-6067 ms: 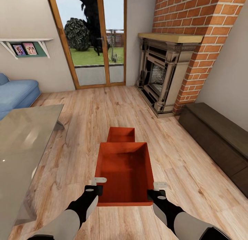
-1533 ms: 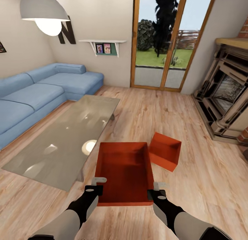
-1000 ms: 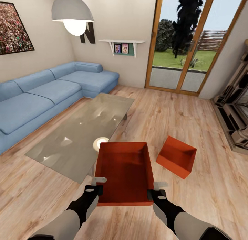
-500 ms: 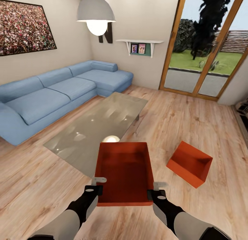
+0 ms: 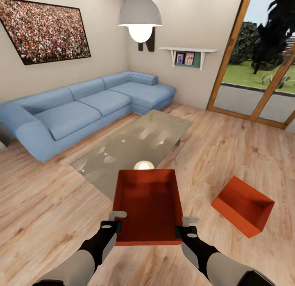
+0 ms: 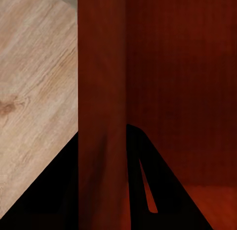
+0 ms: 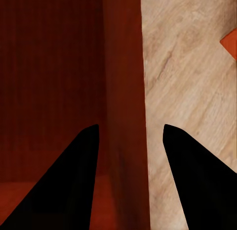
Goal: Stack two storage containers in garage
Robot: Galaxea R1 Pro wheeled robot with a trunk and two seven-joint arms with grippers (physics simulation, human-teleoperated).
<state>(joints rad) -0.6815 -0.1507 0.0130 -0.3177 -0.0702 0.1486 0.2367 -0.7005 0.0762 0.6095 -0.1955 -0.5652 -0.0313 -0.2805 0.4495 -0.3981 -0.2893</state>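
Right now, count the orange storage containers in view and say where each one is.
2. One storage container is held between the left end effector and the right end effector, in front of the robot. The other container sits on the wood floor, to the robot's right.

The glass tabletop (image 5: 135,148) and blue sofa (image 5: 82,110) block the left; bare wood floor (image 5: 213,150) lies open ahead, right.

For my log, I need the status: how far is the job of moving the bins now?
Early stage. In hand: both pincers, left and right, grip one bin by its side walls, lifted over the wood floor. Remaining: the second bin lies tilted on the floor to my right; nothing is stacked yet.
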